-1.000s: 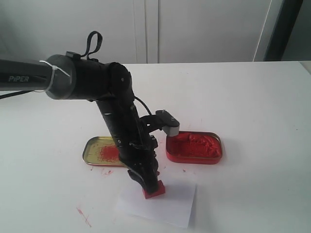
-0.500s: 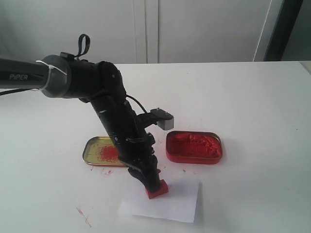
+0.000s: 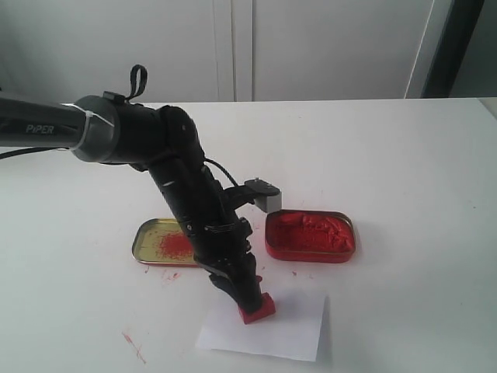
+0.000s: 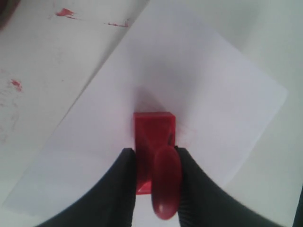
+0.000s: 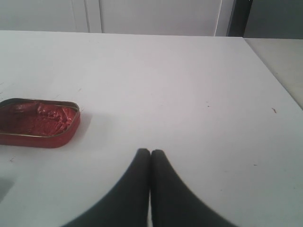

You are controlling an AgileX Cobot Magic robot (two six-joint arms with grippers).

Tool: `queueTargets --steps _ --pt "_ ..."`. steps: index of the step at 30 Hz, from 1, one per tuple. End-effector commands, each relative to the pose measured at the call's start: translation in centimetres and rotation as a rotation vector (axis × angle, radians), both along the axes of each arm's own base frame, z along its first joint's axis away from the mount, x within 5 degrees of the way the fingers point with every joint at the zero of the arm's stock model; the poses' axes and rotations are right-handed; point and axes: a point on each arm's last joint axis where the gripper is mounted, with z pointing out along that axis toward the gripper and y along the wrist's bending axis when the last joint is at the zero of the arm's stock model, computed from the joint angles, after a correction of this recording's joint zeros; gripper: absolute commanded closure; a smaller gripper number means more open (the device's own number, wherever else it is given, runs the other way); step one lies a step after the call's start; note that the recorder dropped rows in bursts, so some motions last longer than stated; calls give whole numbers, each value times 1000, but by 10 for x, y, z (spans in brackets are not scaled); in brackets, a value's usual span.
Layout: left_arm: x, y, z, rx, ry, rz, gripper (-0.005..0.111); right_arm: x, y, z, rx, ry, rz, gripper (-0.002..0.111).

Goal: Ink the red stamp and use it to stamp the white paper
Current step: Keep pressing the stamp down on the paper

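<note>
Jaws of my left gripper (image 4: 156, 151) are clamped on the handle of the red stamp (image 4: 154, 130) from both sides, held partly apart only by its width. The square base points down at the white paper (image 3: 291, 330) in the lower middle of the exterior frame. Over the last second, stamp and arm have slid a little toward the lower right, and the sheet has shifted the same way. I judge that the base is pressing on the paper and dragging it along. That fits the stamping step, but a drag could smear the mark. No print shows around the base, and I cannot tell whether it lies flat. My right gripper (image 5: 150, 153) has its jaws closed on nothing above the bare desk (image 5: 189, 94). Farther back, the gold lid (image 3: 165, 242) at left and the red ink tin (image 3: 311, 235) at right have not moved.
</note>
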Motion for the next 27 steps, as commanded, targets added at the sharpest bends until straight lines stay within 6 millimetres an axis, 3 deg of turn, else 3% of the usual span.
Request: queueTargets --steps 1,18,27 --pt "-1 0 0 -9 26 -11 107 0 0 0 6 -14 -3 108" --pt "18 23 7 -100 111 76 107 0 0 0 6 -14 -3 108" --pt "18 21 -11 -96 171 75 107 0 0 0 6 -14 -3 108"
